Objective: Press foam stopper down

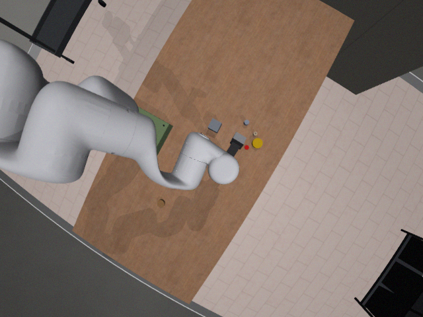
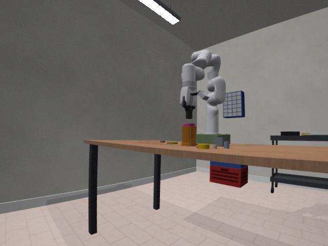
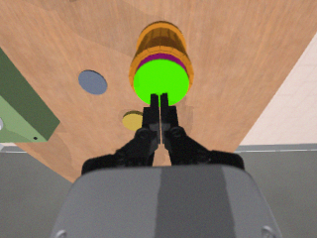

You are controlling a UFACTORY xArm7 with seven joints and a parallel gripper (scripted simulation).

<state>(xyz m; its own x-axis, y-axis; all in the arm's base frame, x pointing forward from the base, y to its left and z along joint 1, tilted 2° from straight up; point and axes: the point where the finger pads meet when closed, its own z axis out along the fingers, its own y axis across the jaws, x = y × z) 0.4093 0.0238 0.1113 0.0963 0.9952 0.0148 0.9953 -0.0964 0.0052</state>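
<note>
An orange ribbed jar (image 2: 188, 136) stands upright on the wooden table. Its foam stopper has a bright green top (image 3: 161, 82) (image 2: 188, 124) and a magenta side band that sticks up a little above the rim. My gripper (image 3: 159, 104) is shut and empty. It hangs straight above the stopper with a clear gap, seen in the side view (image 2: 188, 115). In the wrist view the fingertips sit over the near edge of the green top. In the overhead view the arm hides the jar.
A yellow disc (image 1: 257, 142), a small red dot (image 1: 246, 147), a small cream ring (image 1: 254, 133), a grey cube (image 1: 215, 125) and a small grey cylinder (image 1: 246, 121) lie near the jar. A blue-grey disc (image 3: 92, 81) and a yellow-brown disc (image 3: 133, 120) lie beside it. The green arm base (image 3: 22, 111) stands behind.
</note>
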